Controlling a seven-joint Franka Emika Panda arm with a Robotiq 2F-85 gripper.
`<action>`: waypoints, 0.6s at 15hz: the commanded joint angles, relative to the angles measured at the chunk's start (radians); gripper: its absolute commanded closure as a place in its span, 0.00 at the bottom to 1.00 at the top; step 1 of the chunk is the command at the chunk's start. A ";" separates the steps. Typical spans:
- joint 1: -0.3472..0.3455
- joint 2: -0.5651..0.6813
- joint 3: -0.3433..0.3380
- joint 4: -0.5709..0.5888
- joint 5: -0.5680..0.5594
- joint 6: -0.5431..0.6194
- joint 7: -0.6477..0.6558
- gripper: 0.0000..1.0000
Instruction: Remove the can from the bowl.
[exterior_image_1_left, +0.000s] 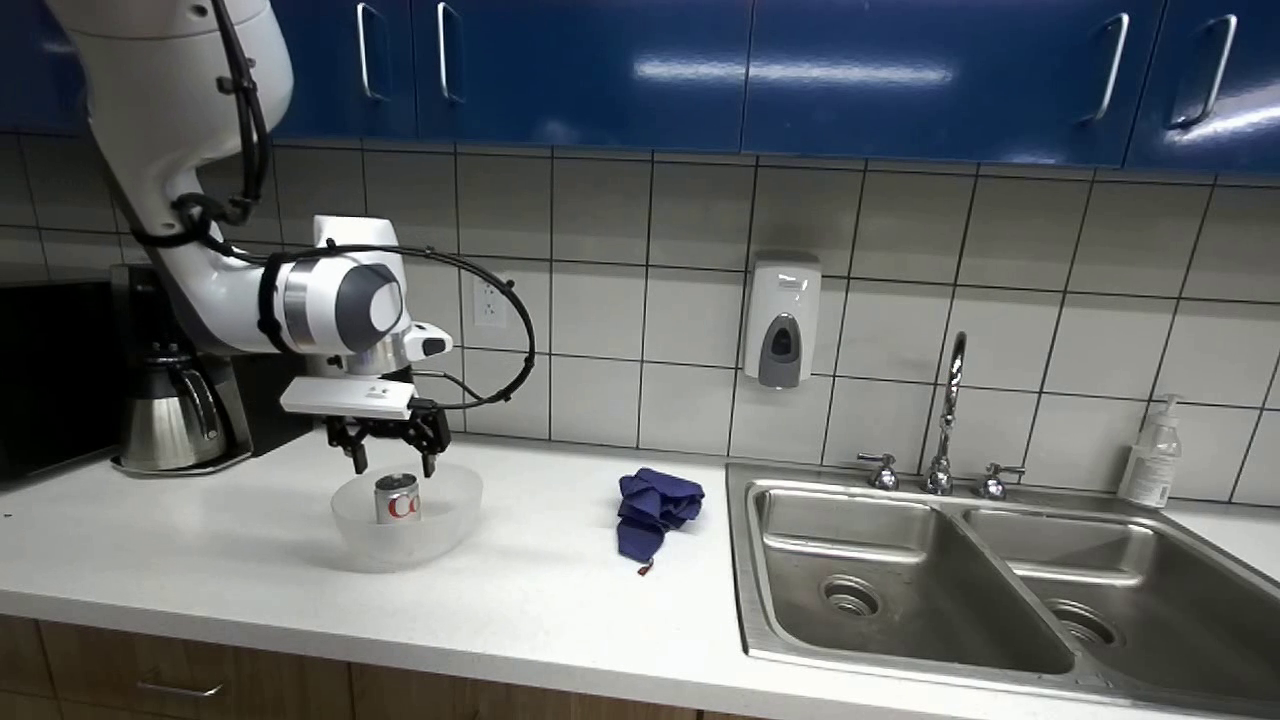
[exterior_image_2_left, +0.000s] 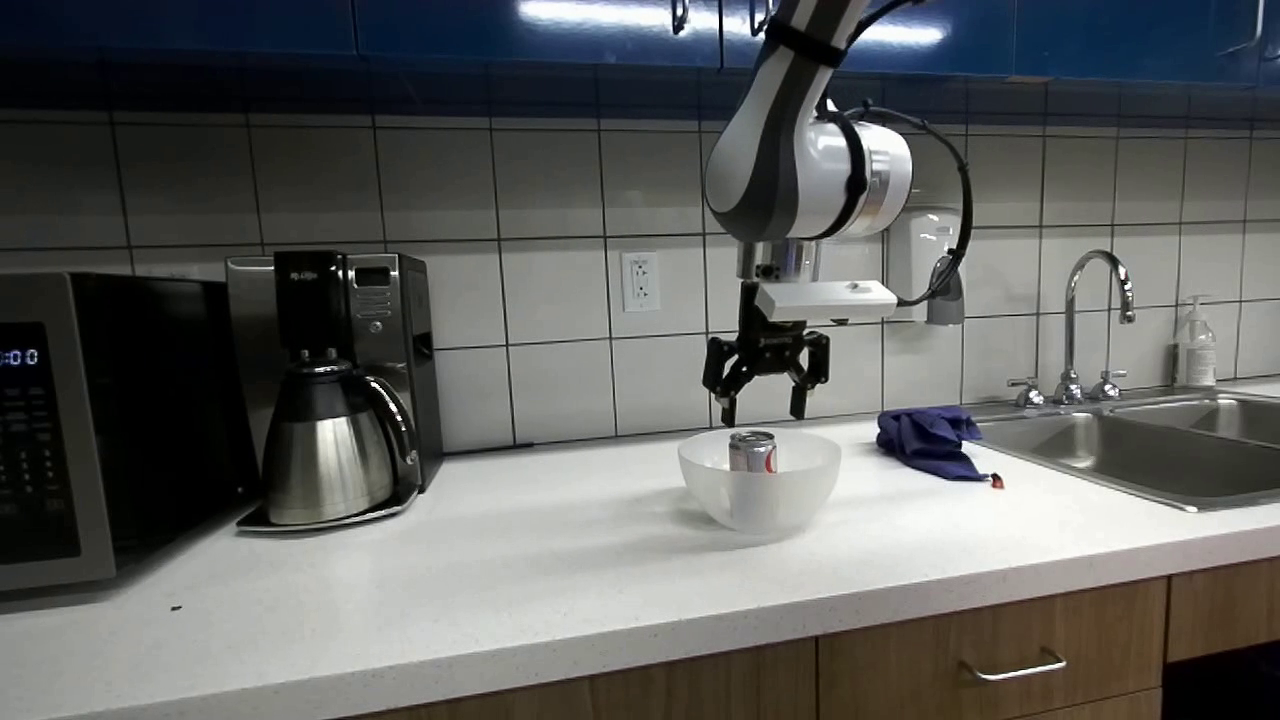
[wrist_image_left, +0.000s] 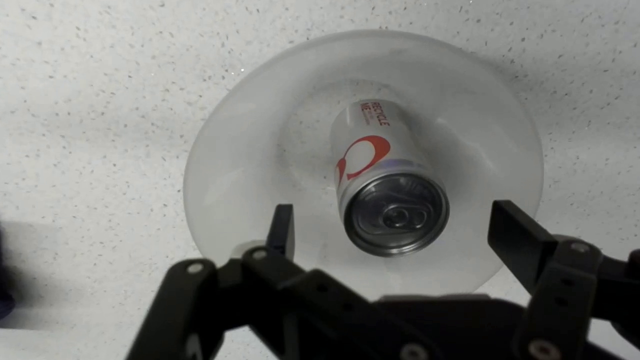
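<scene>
Gripper (exterior_image_1_left: 395, 466) hangs, jaws parted, above silver can (exterior_image_1_left: 398, 503) upright in translucent bowl (exterior_image_1_left: 450, 512); purplish cloth (exterior_image_1_left: 658, 502) at bowl's three o'clock.

Can (exterior_image_1_left: 398, 502) in bowl (exterior_image_1_left: 450, 520), bowl on counter (exterior_image_1_left: 550, 575), gripper (exterior_image_2_left: 763, 413) above. Coffee pot (exterior_image_2_left: 330, 455) left of bowl from where I stand; cloth (exterior_image_1_left: 658, 505) right, sink (exterior_image_1_left: 1012, 582) farther right.

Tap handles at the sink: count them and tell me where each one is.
2. On the sink's back rim, one tap handle stands left of the spout, the other handle right of it, in both exterior views. None looks hidden.
</scene>
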 joint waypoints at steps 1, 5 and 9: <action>-0.008 0.057 0.004 0.060 -0.017 -0.012 -0.004 0.00; -0.005 0.109 0.005 0.098 -0.014 -0.015 -0.003 0.00; 0.000 0.149 0.005 0.126 -0.013 -0.019 -0.002 0.00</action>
